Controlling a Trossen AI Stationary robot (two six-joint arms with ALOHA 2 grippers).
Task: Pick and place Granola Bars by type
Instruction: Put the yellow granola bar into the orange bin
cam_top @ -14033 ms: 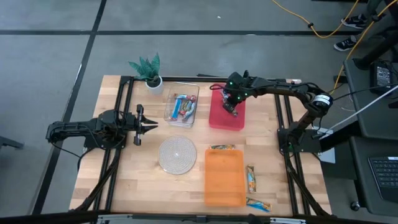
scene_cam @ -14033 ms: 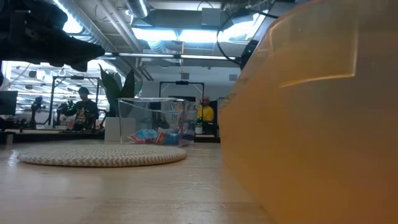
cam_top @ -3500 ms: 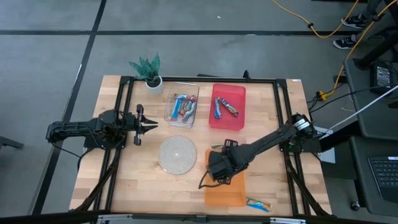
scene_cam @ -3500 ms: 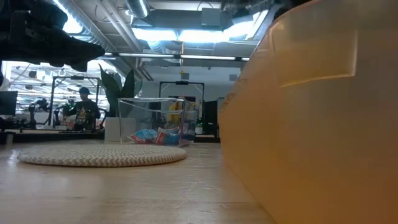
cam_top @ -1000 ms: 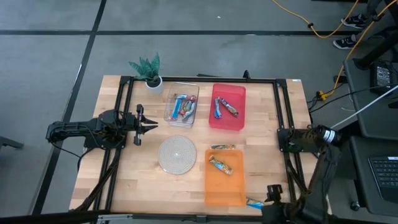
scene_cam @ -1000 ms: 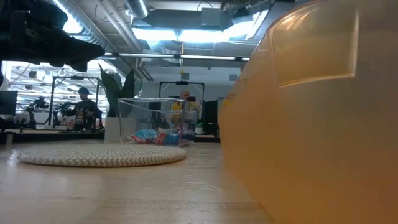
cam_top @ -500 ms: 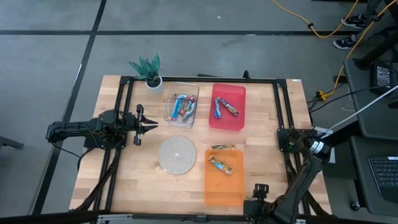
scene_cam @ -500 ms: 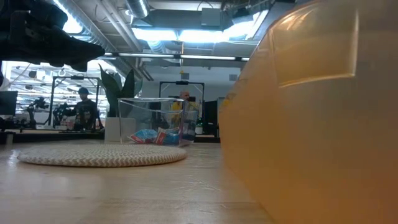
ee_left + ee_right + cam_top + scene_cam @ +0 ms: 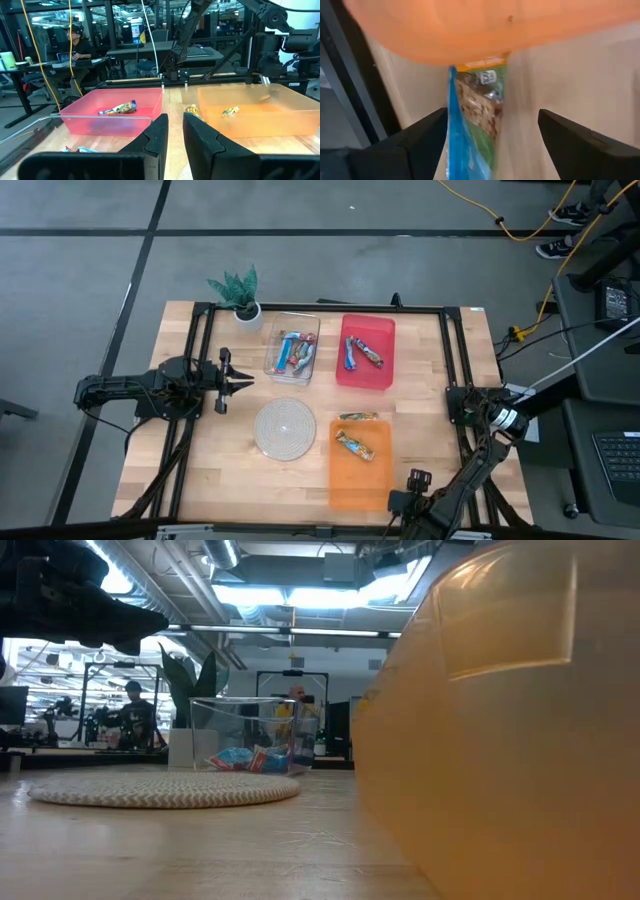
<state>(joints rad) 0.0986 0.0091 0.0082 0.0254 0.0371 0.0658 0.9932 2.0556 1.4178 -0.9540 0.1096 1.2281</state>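
right tool (image 9: 412, 486): down at the near edge of the tabletop (image 9: 300, 475), just right of the orange bin's (image 9: 345, 490) near corner; fingers spread wide, holding nothing
target bar: in the right wrist view a green-and-blue wrapped granola bar (image 9: 480, 107) lies on the wood between the open fingers, one end touching the orange bin wall; the arm hides it in the high view
just changed: over the last second the right arm swings in from the right along the near edge and lines up over this loose bar
meaning: pick of a remaining bar is being set up, grasp not yet made
vs earlier frame: earlier the orange bin was empty; now one bar (image 9: 353, 445) lies in it and another (image 9: 357, 417) sits just beyond its far wall
other bins: red bin (image 9: 385, 330) and clear bin (image 9: 306, 321) both hold bars
left tool (image 9: 236, 377): parked at the left, fingers narrow, nothing held, unchanged
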